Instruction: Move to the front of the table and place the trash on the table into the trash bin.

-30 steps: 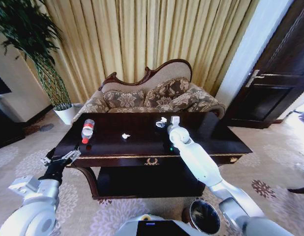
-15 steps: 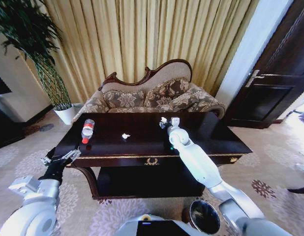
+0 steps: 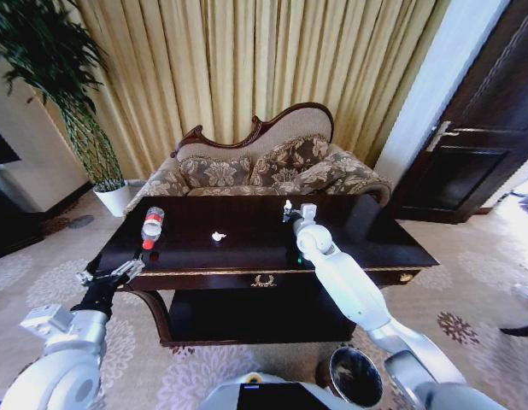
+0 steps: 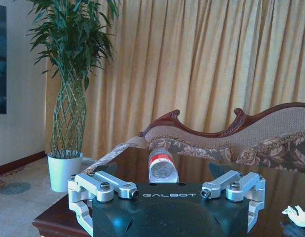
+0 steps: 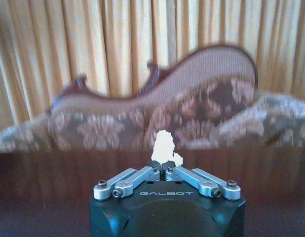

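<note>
Right gripper (image 5: 165, 170) pinches your white scrap (image 5: 165, 147) above far table (image 3: 366, 235) | left gripper (image 3: 110, 275) wide, off near-left corner | bottle (image 3: 151, 225) far-left, second scrap (image 3: 218, 236) mid-table | bin (image 3: 356, 376) near-right floor, sofa (image 3: 264, 171) behind.

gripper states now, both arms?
Left gripper: open, empty, at the table's left end.
Right gripper: shut on white scrap.

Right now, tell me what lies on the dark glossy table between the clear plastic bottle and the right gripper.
One small crumpled white scrap on otherwise bare tabletop, seen in the head view.
</note>
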Tool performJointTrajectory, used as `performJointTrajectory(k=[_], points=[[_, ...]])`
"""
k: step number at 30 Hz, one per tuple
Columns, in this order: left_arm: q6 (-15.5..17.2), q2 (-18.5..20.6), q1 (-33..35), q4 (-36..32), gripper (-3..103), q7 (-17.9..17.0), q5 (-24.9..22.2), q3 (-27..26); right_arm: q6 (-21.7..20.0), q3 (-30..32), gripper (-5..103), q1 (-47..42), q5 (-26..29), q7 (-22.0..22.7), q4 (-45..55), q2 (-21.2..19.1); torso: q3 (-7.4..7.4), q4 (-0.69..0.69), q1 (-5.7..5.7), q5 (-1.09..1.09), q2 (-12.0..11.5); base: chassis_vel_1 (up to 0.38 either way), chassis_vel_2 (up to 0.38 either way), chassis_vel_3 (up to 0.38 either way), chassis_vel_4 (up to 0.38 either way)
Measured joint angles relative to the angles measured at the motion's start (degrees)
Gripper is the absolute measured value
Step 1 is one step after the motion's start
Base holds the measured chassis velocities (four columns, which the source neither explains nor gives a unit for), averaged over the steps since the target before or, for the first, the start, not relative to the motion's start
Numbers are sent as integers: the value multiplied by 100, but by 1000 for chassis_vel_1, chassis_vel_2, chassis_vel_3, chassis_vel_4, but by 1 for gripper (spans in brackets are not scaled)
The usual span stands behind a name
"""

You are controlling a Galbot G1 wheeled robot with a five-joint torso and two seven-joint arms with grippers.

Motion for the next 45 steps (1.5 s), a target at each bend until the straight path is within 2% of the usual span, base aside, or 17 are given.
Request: performJointTrajectory(k=[5,7,8,10,17,24,38,45], points=[[-8,-20,-65,0,100,14,26,92,398,456,1,-586,-166,-414,610,-259,0,-4,0,0,0,0,0,0,0],[-37,-14,-116,0,100,24,103,219,638,781,1,-1135,-323,-747,1007,-456,0,-3,-1,1,0,0,0,0,0],[-37,-14,-116,0,100,24,103,219,638,781,1,-1135,-323,-747,1007,-456,0,-3,-1,1,0,0,0,0,0],[-50,35,-181,0,100,35,102,259,851,1193,1,-1769,-475,-991,1402,-633,0,-4,-1,1,0,0,0,0,0],[-52,169,-331,0,100,56,-18,247,1079,2009,1,-2759,-584,-1012,1957,-703,-1,-3,-2,0,0,0,0,0,0],[-54,136,-378,0,100,80,26,404,991,2582,1,-3447,-604,-1028,2410,-730,-1,-2,-2,0,0,0,0,0,0],[-63,162,-482,0,100,89,-6,453,805,2784,1,-3878,-583,-1003,2737,-698,1,-2,1,0,-1,3,-4,-4,3],[-62,48,-432,0,100,131,24,493,815,2927,1,-4062,-631,-1101,2785,-630,1,-2,1,0,-1,103,-96,-100,105]])
